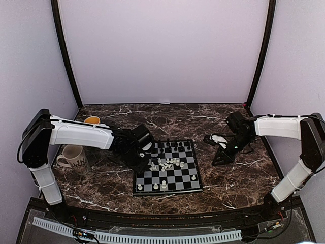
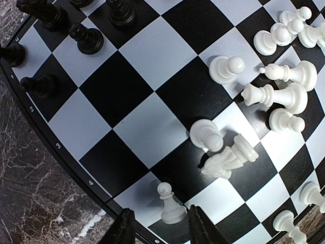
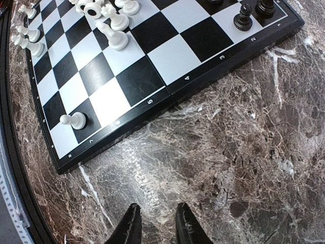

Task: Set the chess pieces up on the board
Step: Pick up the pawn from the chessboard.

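- A white mug with a dark pattern stands at the left of the dark marbled bench, well apart from the board, with the left arm passing just above it.
- Behind that arm sits a small orange round thing, mostly hidden; what it is cannot be told.
- The left claw hangs low over the board's left edge, its jaws partly apart. A single white pawn lies tipped over between the fingertips. One finger is just beside the pawn's base and a gap shows on the other side, so the pawn is straddled rather than pinched.
- The board lies flat at the middle of the bench, between the two arms.
- The black pieces stand upright in the rows along the board's far side.
- Most of the white pieces crowd together in a loose heap around the middle of the board. Some are upright and several lie on their sides, among them one tipped over just beside an upright pawn.
- A few white pieces stand singly along the near rows, one lone pawn close to the board's near right corner.
- The right claw hovers over bare bench to the right of the board, apart from it. Its jaws are a narrow gap apart and hold nothing.
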Available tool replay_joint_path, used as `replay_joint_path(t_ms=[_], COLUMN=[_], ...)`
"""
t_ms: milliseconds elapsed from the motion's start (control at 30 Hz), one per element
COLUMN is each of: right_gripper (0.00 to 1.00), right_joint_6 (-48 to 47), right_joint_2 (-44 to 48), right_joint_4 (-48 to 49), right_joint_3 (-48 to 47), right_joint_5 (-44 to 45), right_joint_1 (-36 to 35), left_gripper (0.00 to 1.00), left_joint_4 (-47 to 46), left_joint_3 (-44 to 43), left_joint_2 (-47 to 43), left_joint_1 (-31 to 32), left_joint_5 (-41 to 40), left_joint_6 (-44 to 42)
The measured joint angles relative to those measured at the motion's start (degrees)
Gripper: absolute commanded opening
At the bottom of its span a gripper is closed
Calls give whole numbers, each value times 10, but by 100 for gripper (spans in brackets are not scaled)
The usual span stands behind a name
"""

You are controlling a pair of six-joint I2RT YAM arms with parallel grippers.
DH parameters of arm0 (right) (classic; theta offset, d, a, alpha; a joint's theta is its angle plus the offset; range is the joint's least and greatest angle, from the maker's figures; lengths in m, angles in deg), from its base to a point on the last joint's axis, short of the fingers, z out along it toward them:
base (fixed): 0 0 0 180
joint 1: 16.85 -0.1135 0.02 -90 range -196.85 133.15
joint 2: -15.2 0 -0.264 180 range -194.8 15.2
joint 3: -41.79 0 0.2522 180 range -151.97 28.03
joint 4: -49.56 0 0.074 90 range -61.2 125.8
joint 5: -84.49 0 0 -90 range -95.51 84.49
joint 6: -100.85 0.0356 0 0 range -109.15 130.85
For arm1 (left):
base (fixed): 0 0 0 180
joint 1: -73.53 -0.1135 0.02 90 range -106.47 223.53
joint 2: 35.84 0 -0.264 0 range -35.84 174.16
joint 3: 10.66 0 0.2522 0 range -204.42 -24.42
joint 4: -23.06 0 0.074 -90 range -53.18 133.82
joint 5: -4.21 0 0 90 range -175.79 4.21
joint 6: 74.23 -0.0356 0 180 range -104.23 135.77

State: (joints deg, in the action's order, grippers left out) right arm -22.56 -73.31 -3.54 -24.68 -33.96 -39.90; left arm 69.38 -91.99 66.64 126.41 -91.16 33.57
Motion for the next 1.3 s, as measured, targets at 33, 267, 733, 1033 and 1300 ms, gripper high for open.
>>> replay_joint_path(t_ms=[33, 267, 733, 1033, 1300], right_gripper=[24, 24, 24, 20, 21], right_joint_6=[0, -1, -2, 18, 81], right_joint_2=[0, 0, -4, 11, -12], right_joint_4=[0, -1, -2, -10, -59], right_joint_3=[0, 0, 0, -18, -208], right_joint_5=[0, 0, 0, -38, -116], right_joint_1=[0, -2, -2, -1, 6], left_gripper=[36, 27, 15, 10, 10], left_joint_4=[0, 1, 1, 0, -57], left_joint_3=[0, 0, 0, -2, 47], left_joint_2=[2, 10, 14, 14, -92], left_joint_1=[0, 0, -3, -6, -4], left_joint_5=[1, 2, 3, 5, 38], left_joint_6=[0, 4, 4, -17, -57])
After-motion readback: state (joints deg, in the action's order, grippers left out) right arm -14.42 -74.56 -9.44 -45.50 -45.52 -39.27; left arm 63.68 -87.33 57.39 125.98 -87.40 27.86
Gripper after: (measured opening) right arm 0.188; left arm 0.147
